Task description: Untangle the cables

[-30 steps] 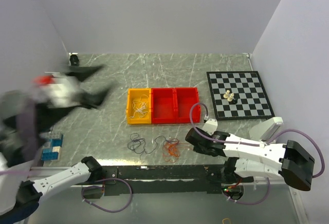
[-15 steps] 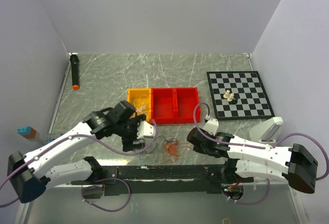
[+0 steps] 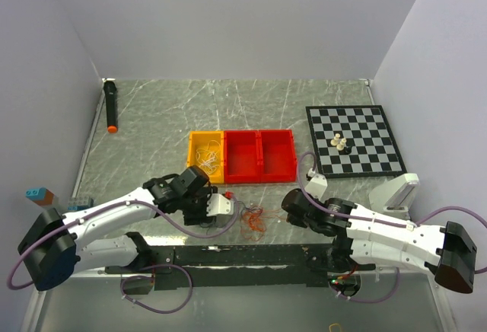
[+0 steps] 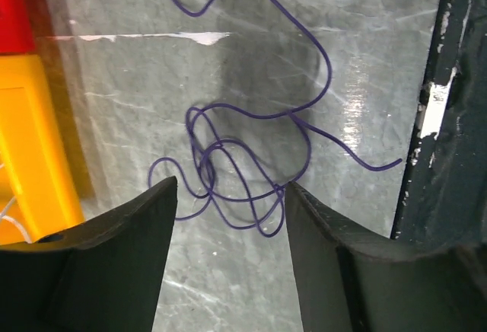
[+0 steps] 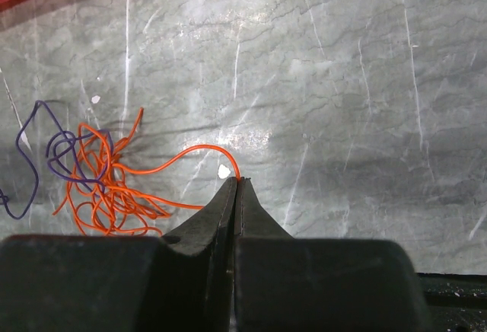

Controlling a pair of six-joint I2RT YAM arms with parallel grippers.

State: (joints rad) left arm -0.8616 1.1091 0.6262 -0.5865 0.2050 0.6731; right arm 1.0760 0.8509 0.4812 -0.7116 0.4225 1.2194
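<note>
A: Well, what is hidden?
B: From above, the purple cable [image 4: 329, 77] is mostly covered by the left gripper [image 4: 228, 195]; its far end is cut off.
A: How is it laid?
B: Loose loops are framed between the spread, empty fingers [image 4: 114, 256], tail trailing right. The orange cable [image 5: 106, 187], clumped left of the right gripper [image 5: 237, 183], is pinched by one strand.

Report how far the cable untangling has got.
Done: a white cable lies in the yellow bin. In hand: the right gripper is shut on the orange cable; the left gripper hangs open over the coiled purple cable. Left: purple loops cross the orange clump in the right wrist view.
</note>
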